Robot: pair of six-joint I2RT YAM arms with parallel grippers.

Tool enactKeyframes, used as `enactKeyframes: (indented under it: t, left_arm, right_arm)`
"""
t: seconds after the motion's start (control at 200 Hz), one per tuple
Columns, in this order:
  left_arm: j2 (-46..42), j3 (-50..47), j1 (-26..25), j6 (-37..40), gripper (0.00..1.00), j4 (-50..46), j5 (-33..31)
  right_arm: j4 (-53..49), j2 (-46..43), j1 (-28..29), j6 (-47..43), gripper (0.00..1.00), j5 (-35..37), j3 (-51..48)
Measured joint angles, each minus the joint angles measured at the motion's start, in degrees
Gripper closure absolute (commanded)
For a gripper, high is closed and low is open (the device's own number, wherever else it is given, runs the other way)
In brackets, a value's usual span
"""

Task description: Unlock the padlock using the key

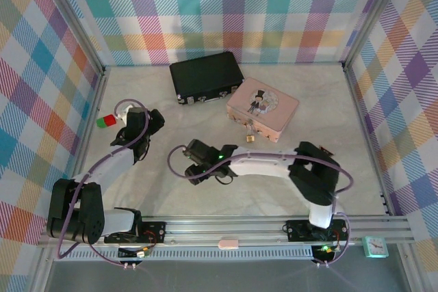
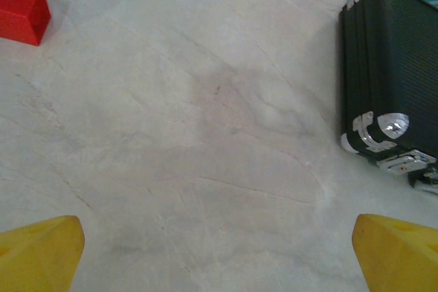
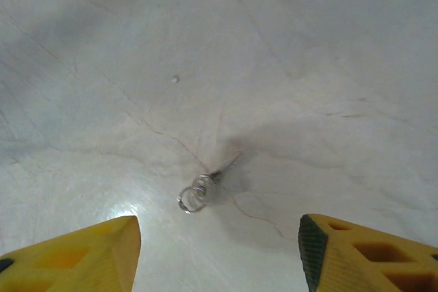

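Observation:
The key (image 3: 220, 172), small, thin and dark grey with silver rings (image 3: 193, 195) on it, lies flat on the marbled table. My right gripper (image 3: 219, 254) hovers over it, open, the key between and just ahead of its yellow fingertips (image 3: 75, 254). From above, the right gripper (image 1: 195, 162) is at mid-table. The tiny brass padlock (image 1: 251, 139) lies right at the front edge of the pink box (image 1: 262, 107), to the right of that gripper. My left gripper (image 1: 144, 124) stands open over bare table (image 2: 219, 258), holding nothing.
A black case (image 1: 207, 76) (image 2: 393, 73) sits at the back, left of the pink box. Red and green blocks (image 1: 106, 122) lie by the left wall, the red block (image 2: 20, 8) being just left of the left gripper. Checked walls enclose the table.

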Motion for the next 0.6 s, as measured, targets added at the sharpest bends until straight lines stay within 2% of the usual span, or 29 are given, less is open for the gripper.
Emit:
enactKeyframes:
  t: [0.175, 0.35, 0.6]
  left_arm:
    - [-0.26, -0.24, 2.58, -1.27, 0.00, -0.81, -0.28]
    - [-1.44, -1.81, 4.15, -2.38, 0.00, -1.27, -0.20]
    - [-2.89, -2.29, 4.55, -2.86, 0.00, -1.31, -0.09]
  right_arm:
    - [-5.42, 6.56, 1.51, 4.11, 0.45, 3.39, 5.38]
    - [-8.83, 10.88, 3.08, 4.37, 0.49, 4.98, 10.16]
    - [-12.39, 11.47, 4.39, 5.16, 0.64, 6.78, 11.87]
